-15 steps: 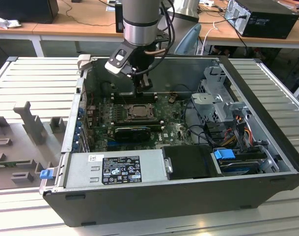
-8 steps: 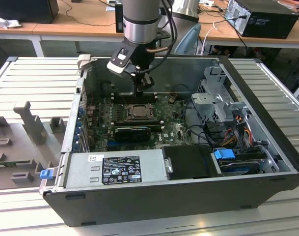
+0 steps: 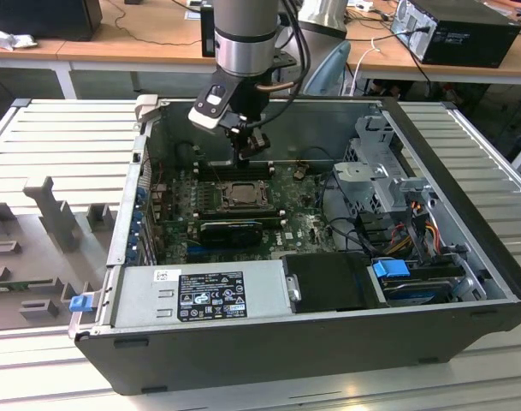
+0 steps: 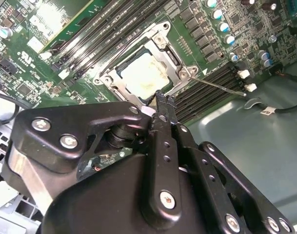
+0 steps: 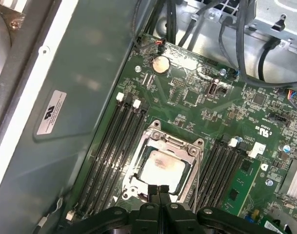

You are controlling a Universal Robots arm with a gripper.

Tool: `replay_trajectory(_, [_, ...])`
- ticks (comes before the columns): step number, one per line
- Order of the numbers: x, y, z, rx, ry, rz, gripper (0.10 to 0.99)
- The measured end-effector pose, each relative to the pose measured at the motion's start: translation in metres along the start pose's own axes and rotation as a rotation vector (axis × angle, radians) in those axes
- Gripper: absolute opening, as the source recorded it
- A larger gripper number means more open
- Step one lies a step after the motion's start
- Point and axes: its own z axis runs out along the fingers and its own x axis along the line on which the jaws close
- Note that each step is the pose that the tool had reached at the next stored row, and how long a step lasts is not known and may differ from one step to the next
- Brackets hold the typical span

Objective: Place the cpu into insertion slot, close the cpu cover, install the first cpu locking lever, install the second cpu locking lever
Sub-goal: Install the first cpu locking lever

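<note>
The cpu [image 5: 160, 170] lies flat in the insertion slot [image 5: 132, 188] on the green motherboard, its pale metal face showing through the window of the cpu cover [image 5: 173, 144]. The cover lies down over the chip, as the second wrist view also shows for the cpu [image 4: 143, 73] and cpu cover [image 4: 158, 43]. A thin wire locking lever [image 4: 221, 86] sticks out from the socket corner across the memory slots. My gripper [image 5: 159, 189] hangs just above the socket's edge, shut, with nothing between its fingers. In the exterior view the gripper [image 3: 245, 158] sits above the socket [image 3: 240, 195].
Long black memory slots [image 5: 116, 146] flank the socket on both sides. The open computer case [image 3: 465, 197] walls in the work area, with a power supply [image 3: 209, 295] at the front, drive cages and cable bundles [image 3: 397, 205] on the exterior view's right, and a green circuit board with black chips near the socket.
</note>
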Motion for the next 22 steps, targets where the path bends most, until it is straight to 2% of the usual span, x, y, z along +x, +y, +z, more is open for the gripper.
replay_trajectory(16, [0.0000,0.0000,0.0000,0.004,0.0028,-0.103,0.106])
replay_trajectory(22, [0.0000,0.0000,0.0000,0.006,0.0043,-0.159,0.106])
